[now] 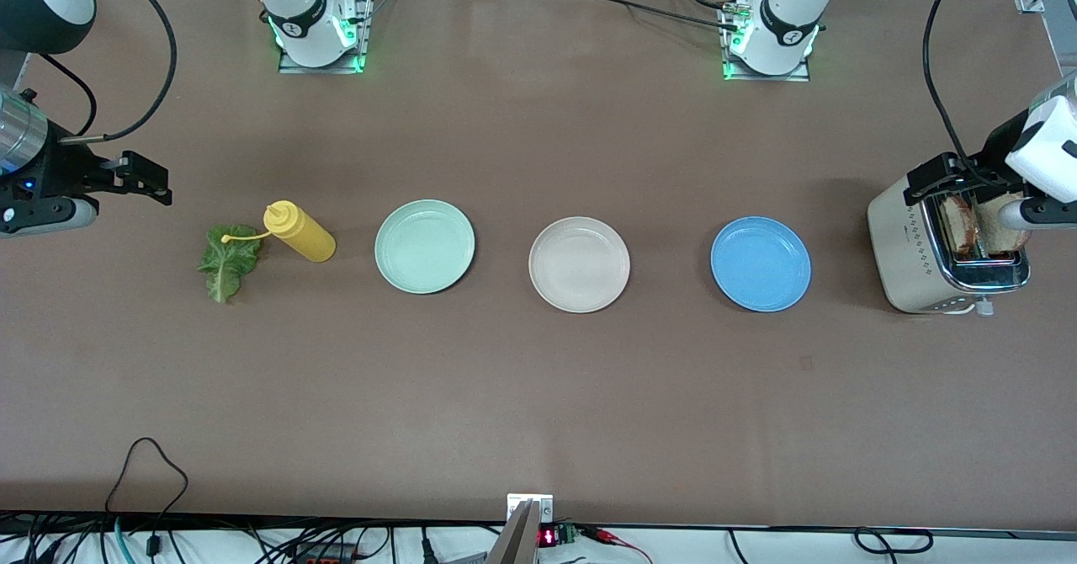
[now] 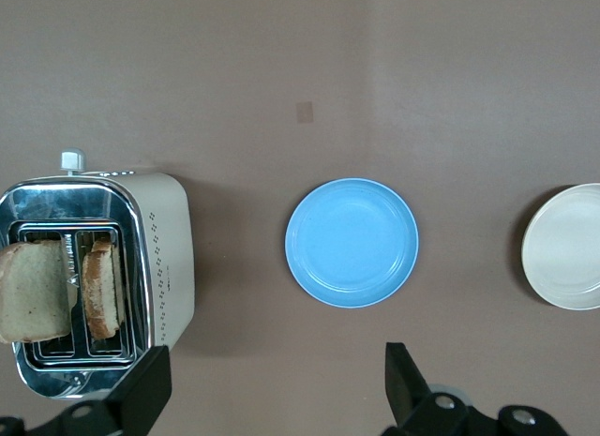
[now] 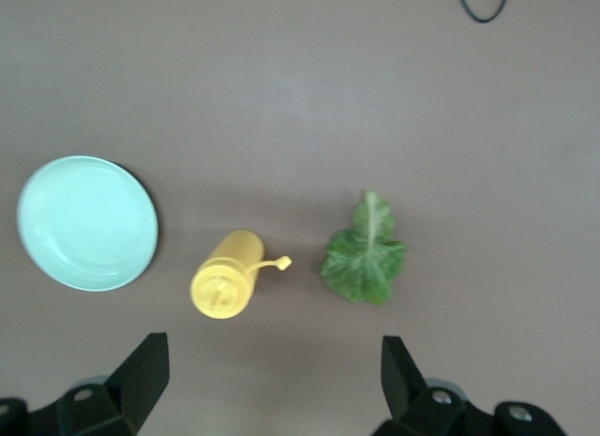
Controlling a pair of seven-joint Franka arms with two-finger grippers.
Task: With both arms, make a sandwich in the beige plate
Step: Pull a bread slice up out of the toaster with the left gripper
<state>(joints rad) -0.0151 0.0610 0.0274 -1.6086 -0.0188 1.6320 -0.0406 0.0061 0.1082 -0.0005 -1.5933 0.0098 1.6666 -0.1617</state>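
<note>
Your beige plate (image 1: 579,263) sits bare in the middle of the row, between the mint plate (image 1: 424,246) and the blue plate (image 1: 760,263), so either arm can reach it. No sandwich yet: two toast slices (image 2: 56,288) stand in the toaster (image 1: 934,252) at the left arm's end, and the lettuce leaf (image 1: 225,261) lies beside the yellow bottle (image 1: 299,231) at the right arm's end. Your left gripper (image 2: 277,384) hangs over the surface by the toaster, jaws wide and empty. Your right gripper (image 3: 272,380) hangs near the lettuce, jaws wide, holding nothing.
</note>
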